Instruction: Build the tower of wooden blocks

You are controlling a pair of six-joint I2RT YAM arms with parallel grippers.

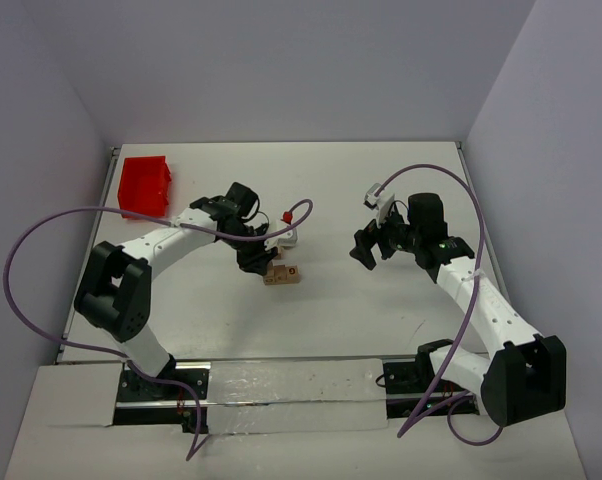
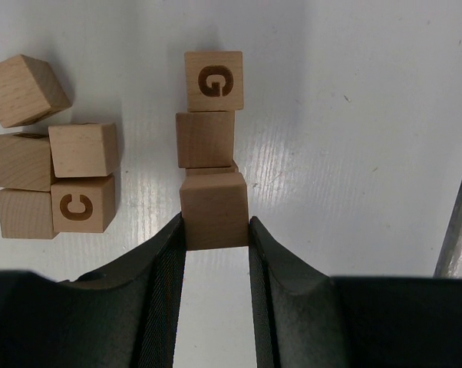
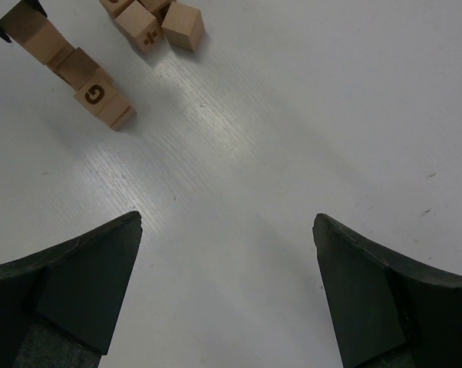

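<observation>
The wood block tower's base is a short row of light-tan cubes, and its right-end cube (image 2: 213,80) shows a dark G on one face. My left gripper (image 2: 214,226) is shut on a plain cube (image 2: 213,208), with one finger pressed on each side. A sliver of another cube shows just under the held one. In the top view this gripper (image 1: 261,255) hangs over the blocks (image 1: 281,274) at the table's middle. My right gripper (image 3: 227,222) stands wide open over bare table, off to the right of the tower (image 3: 97,96), and holds nothing.
Several loose cubes (image 2: 84,149), one marked C (image 2: 81,203), lie clustered behind the tower. They show as a small pile (image 3: 183,27) in the right wrist view. A red plastic bin (image 1: 144,185) stands at the far left. White walls close in the table.
</observation>
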